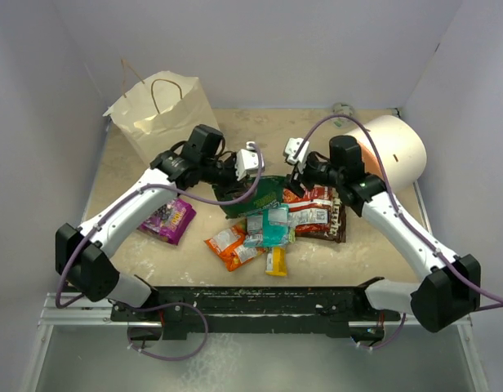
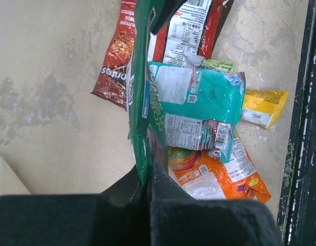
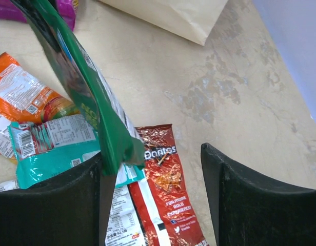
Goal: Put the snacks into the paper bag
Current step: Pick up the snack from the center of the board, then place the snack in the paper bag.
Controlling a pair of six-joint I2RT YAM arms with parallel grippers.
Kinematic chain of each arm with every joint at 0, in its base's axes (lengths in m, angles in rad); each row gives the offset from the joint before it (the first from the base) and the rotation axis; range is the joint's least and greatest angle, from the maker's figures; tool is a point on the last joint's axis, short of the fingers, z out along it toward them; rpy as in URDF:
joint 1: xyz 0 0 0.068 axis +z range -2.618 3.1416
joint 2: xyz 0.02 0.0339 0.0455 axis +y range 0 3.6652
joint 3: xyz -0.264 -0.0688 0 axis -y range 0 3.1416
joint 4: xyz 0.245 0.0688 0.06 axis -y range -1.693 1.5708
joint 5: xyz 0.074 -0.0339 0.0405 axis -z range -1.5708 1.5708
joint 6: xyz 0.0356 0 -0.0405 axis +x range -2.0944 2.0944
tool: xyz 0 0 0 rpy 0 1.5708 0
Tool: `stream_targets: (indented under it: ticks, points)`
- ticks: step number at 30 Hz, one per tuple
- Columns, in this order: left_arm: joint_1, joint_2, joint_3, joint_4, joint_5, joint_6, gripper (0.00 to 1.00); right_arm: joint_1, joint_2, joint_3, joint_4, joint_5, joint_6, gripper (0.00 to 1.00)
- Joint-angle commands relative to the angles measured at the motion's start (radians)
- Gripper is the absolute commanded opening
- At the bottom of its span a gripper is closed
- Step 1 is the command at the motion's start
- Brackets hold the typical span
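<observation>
The green chip bag (image 2: 141, 97) hung edge-on above the pile, pinched at one crimped end between the pressed-together fingers of the left gripper (image 2: 149, 175). It was lifted off the tan, blotchy tabletop (image 3: 209, 97) and not yet in the paper bag (image 1: 166, 110), which stood at the far left corner with its thin handles up. The packet looked light and air-puffed, with a glossy, slippery film skin that creased and drooped under its own weight. It would probably swing and twist when carried. The flat sealed seam seemed the safest hold, since squeezing the belly could crush the chips. The right gripper (image 3: 153, 154) hovered over the pile with its dark fingers spread wide and nothing between them. The green bag's lower corner dangled just beside one finger. Below lay a red Doritos bag (image 3: 165, 195), flat and shiny, a crinkled teal pouch (image 2: 209, 100) resting across an orange pouch (image 2: 222, 179), and a small yellow bar (image 2: 263, 105) near the table's front rail. These also looked like thin, limp foil best taken by an edge. A purple pouch (image 1: 170, 219) lay apart to the left. The kraft bag looked stiff but light, and might tip if it were nudged. A large cream cylinder (image 1: 394, 147) lay on its side at the far right.
</observation>
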Motion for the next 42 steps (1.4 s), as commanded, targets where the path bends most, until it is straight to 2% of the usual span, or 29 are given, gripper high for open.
stream_targets:
  ticks: [1,9,20,24,28,34,42]
  points:
    - [0.000,-0.084,0.111,-0.020,-0.018,0.031,0.00,-0.045,-0.070,0.040,0.020,-0.042,0.031,0.68]
    - [0.092,-0.145,0.348,-0.204,-0.106,-0.028,0.00,-0.138,-0.145,0.043,0.031,-0.060,0.062,0.71]
    - [0.367,-0.168,0.733,-0.368,-0.275,-0.124,0.00,-0.185,-0.148,0.017,0.052,-0.096,0.071,0.72]
    - [0.401,-0.181,0.832,-0.382,-0.376,-0.146,0.00,-0.185,-0.137,0.012,0.053,-0.103,0.070,0.72]
    - [0.408,-0.146,0.933,-0.393,-0.563,-0.138,0.00,-0.185,-0.133,0.005,0.059,-0.112,0.069,0.72]
    - [0.431,-0.111,1.009,-0.368,-0.727,-0.111,0.00,-0.185,-0.128,-0.001,0.058,-0.111,0.059,0.72]
    - [0.431,-0.052,1.031,-0.221,-0.973,0.057,0.00,-0.185,-0.117,-0.012,0.060,-0.115,0.050,0.73]
